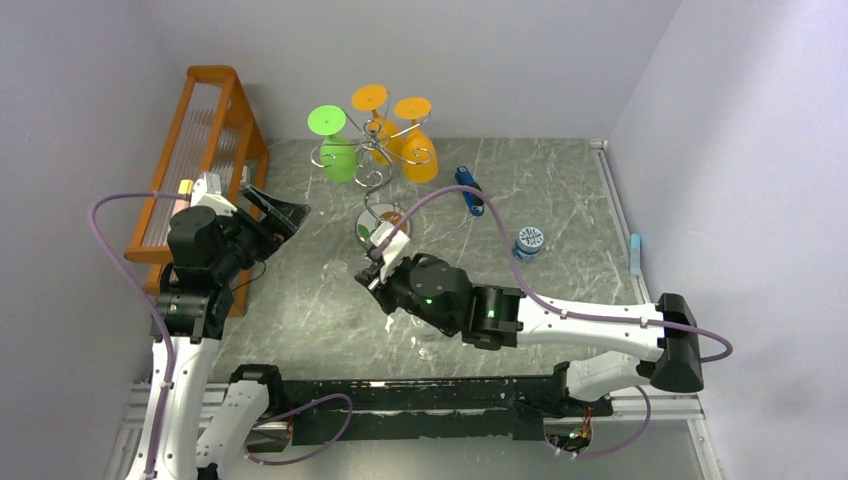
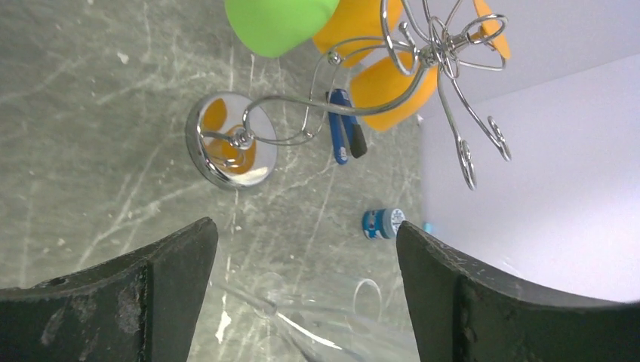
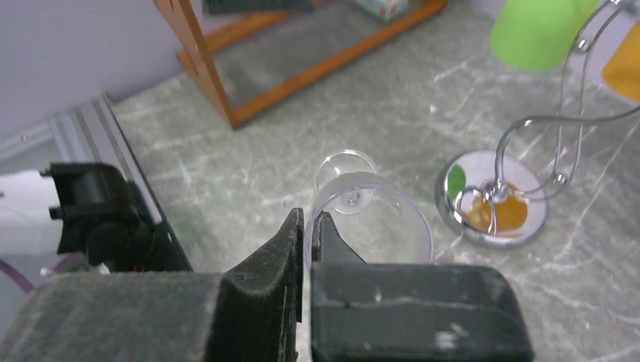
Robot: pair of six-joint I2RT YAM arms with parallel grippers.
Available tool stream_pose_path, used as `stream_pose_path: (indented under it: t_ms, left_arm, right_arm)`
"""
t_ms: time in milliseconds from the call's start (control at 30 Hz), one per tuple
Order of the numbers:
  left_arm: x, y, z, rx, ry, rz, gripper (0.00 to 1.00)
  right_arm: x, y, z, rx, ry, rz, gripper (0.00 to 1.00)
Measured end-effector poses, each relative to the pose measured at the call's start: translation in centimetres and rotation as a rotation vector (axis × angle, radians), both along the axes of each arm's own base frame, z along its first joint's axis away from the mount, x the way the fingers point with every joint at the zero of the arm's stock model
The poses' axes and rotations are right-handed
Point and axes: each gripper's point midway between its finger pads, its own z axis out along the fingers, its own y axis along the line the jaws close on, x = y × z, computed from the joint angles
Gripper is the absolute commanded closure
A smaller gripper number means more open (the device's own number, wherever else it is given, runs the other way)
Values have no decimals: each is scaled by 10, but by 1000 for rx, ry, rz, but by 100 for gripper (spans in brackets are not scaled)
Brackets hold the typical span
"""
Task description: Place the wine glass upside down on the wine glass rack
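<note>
The clear wine glass (image 3: 371,215) is in the right wrist view with its open mouth toward the camera. My right gripper (image 3: 308,226) is shut on the near-left part of its rim, one finger inside and one outside. From above, the right gripper (image 1: 378,276) sits just in front of the rack's mirrored base. The chrome wine glass rack (image 1: 372,182) stands at the back centre, with a green glass (image 1: 338,152) and two orange glasses (image 1: 416,152) hanging upside down on it. My left gripper (image 1: 285,212) is open by the orange shelf. The glass (image 2: 332,317) shows faintly low between its fingers.
An orange wooden A-frame shelf (image 1: 205,150) stands along the left wall. A blue-handled tool (image 1: 469,190) and a small blue can (image 1: 528,242) lie to the right of the rack. The rack's mirrored base (image 3: 490,200) is just right of the held glass.
</note>
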Motion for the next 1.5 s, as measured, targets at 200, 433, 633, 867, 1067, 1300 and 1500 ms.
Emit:
stream_pose_path:
  t_ms: [200,433,633,867,1067,1300,1500]
  left_arm:
    - [-11,-10,-17,-130,52,-3,8]
    - [-7,-26,-64,-266,168,-35,13]
    - [-8,-31,-72,-363,185,-29,8]
    - [-6,-38,-62,-522,159,-29,5]
    - [-6,-43,-46,-618,120,-50,17]
    - [-6,-47,-26,-707,85,-82,40]
    - [-6,-48,-23,-724,88,-89,52]
  right_arm:
    - [7,1,35,205,-120,-17,100]
    - [15,-5,58,371,-193,-70,100]
    - [19,-10,62,445,-219,-107,100]
    - [18,-10,69,502,-231,-106,100]
    - [14,-8,70,525,-235,-89,100]
    - [9,-7,64,528,-235,-70,100]
    - [4,-5,59,526,-244,-40,100]
